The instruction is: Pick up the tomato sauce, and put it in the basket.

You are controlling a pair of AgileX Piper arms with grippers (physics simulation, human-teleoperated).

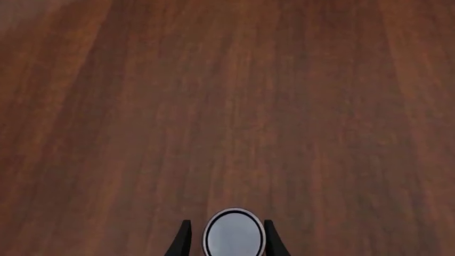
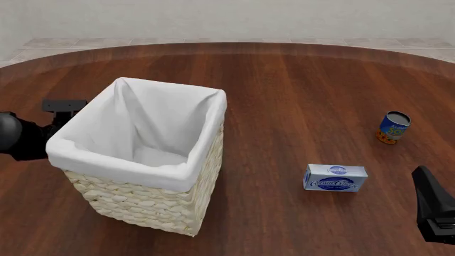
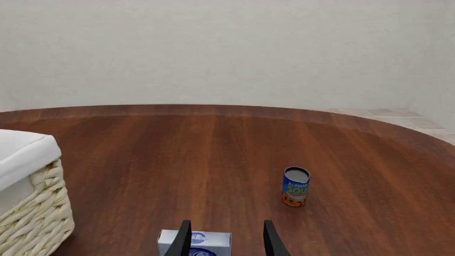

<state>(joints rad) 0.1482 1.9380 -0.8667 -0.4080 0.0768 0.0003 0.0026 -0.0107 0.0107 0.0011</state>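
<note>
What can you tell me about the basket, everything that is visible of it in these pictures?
The basket is tall and rectangular, made of pale cream woven wicker. A white cloth liner covers its inside and folds over the rim. It stands upright on the wooden table, on the left side in the front view, turned at a slight angle. The part of its inside that shows holds nothing. The left arm sits just behind its left edge; contact cannot be judged.
</note>
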